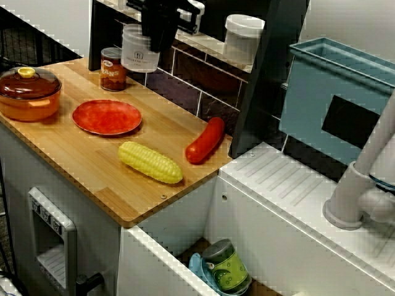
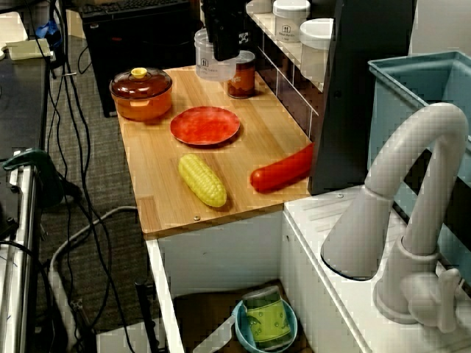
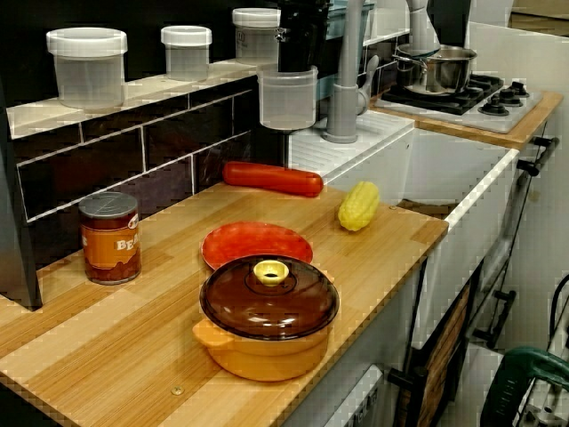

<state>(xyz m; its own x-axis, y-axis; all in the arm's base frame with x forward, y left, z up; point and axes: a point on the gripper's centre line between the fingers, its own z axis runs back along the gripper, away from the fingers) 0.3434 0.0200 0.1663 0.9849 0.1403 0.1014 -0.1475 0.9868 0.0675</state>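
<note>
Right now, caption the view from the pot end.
Gripper holds a clear container above the counter; pot, plate, can, corn, sausage below.

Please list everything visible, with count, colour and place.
pot: one, orange, counter end
plate: one, red, beside the pot
can: one, brown, by the wall
corn cob: one, yellow, counter front
long vegetable: one, red, behind the corn cob
jars: three, clear, on the ledge
tap: one, grey, beyond counter
tub: one, blue, behind the tap
tin: one, green, in the basin
saucepan: one, silver, on the stove
held jar: one, clear, in the air
gripper: one, black, shut on the held jar
</note>
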